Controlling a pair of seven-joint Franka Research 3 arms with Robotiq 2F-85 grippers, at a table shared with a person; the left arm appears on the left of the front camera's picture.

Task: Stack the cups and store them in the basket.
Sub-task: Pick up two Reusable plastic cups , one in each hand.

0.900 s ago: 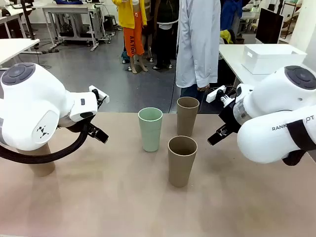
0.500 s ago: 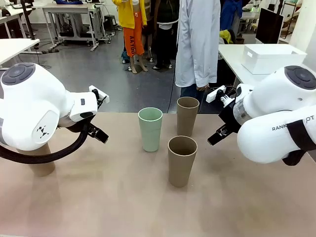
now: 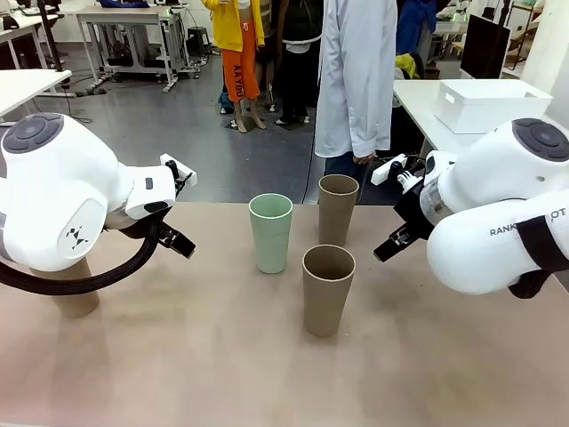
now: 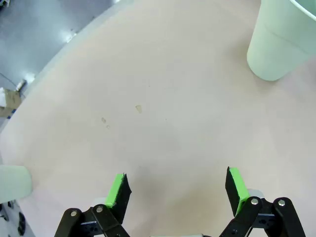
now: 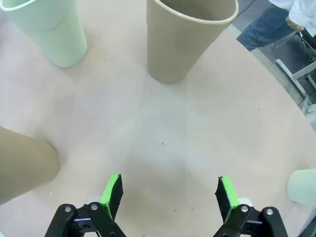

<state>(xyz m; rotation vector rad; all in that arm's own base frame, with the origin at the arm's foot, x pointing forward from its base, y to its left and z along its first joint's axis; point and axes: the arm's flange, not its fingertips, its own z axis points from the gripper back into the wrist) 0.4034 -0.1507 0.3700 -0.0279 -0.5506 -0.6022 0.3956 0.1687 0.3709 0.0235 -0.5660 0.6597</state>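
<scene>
All cups (image 3: 270, 233) unmoved — left pincer (image 4: 176, 186), right pincer (image 5: 170, 190) still agape.

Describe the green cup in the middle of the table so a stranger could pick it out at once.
Look at the middle of the table, where three upright cups stand in a cluster. The mint green cup is the leftmost of them. The far tan cup and the near tan cup beside it are both brown.
</scene>
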